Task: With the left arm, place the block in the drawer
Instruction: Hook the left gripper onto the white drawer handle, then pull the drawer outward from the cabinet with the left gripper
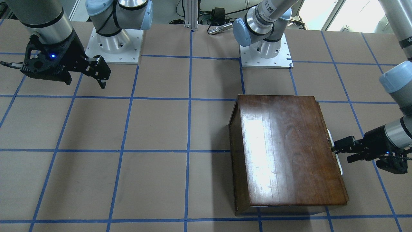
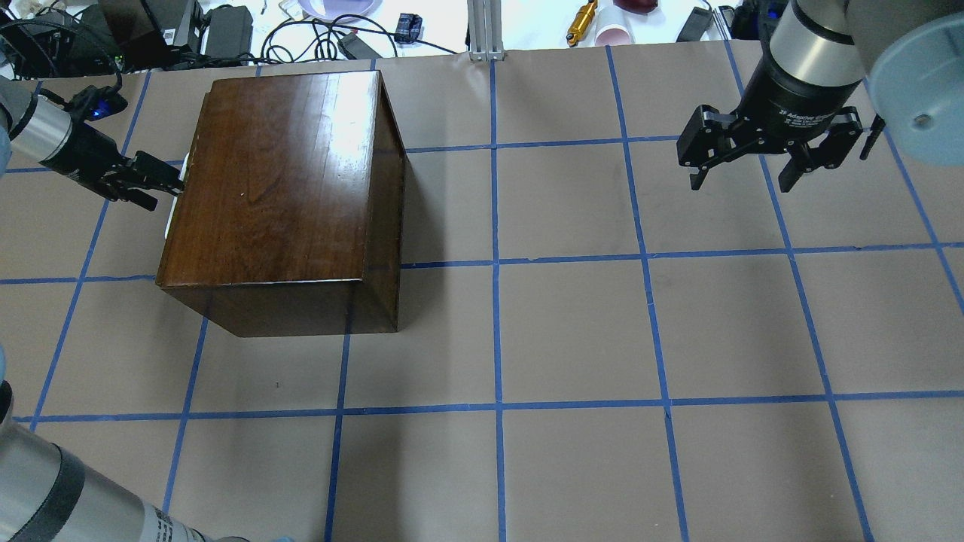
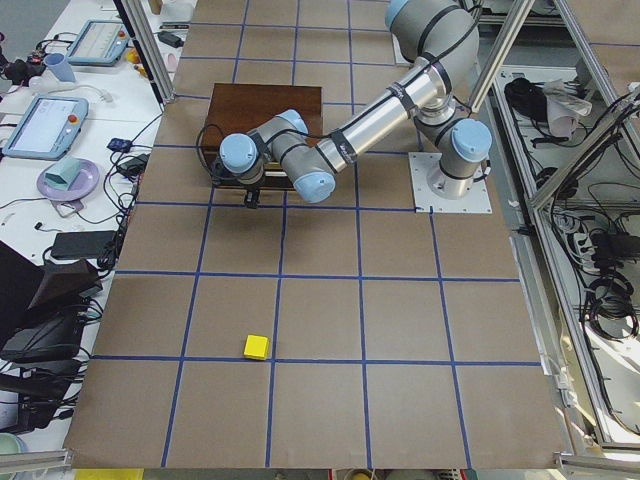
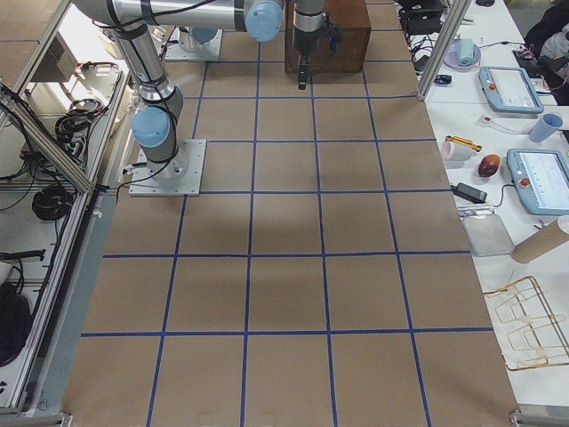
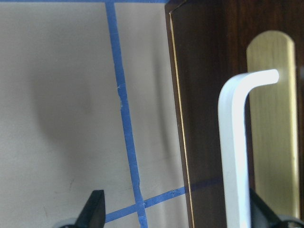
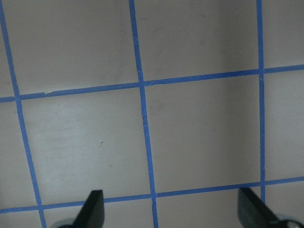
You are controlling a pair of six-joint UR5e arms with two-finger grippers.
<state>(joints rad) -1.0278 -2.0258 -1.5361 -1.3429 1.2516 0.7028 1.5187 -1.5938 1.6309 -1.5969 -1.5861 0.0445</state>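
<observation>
Left pincer [image 5: 176, 211] spread wide around white handle [image 5: 232, 156] of drawer [image 5: 204, 118] | right pincer [image 2: 739, 181] spread wide, holding nothing

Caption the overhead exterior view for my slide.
Left gripper open at the white handle of the dark wooden box; right gripper open above the taped table.

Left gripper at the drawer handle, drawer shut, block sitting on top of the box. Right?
No. The block isn't on the box; exterior left shows it on the table, far from the box. Otherwise yes: left gripper at the handle, drawer shut.
</observation>
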